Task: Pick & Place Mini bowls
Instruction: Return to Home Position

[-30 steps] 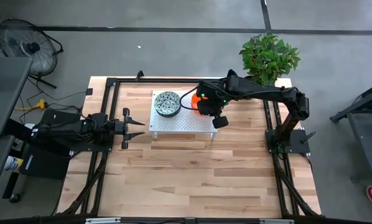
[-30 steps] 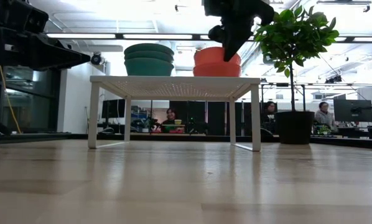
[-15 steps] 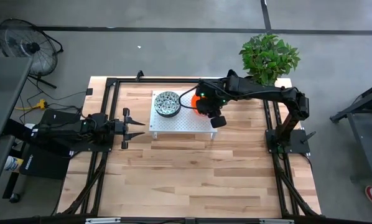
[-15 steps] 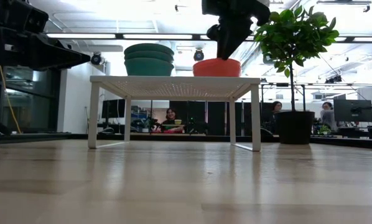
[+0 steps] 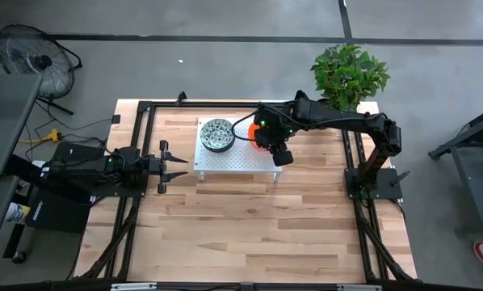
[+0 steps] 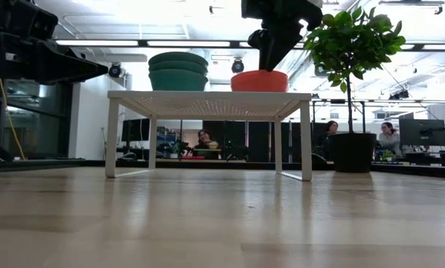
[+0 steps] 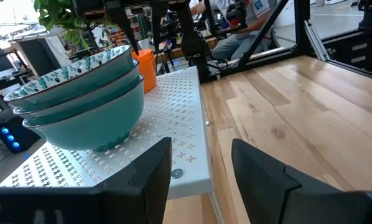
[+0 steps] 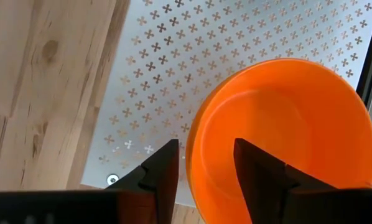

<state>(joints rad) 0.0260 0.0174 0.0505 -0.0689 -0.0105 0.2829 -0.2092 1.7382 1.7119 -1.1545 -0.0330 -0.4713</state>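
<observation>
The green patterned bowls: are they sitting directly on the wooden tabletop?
No, the green patterned bowls stand stacked on the white perforated shelf.

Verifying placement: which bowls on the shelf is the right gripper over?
The orange bowl, beneath the right gripper; the green-and-white patterned stack stands at the shelf's other end.

Orange bowl (image 8: 285, 124): glossy, smooth. Patterned bowls (image 7: 80, 99): glazed sheen. Shelf (image 7: 186, 118): white perforated sheet, matt. Surface (image 5: 249, 230): pale wood planks.
</observation>
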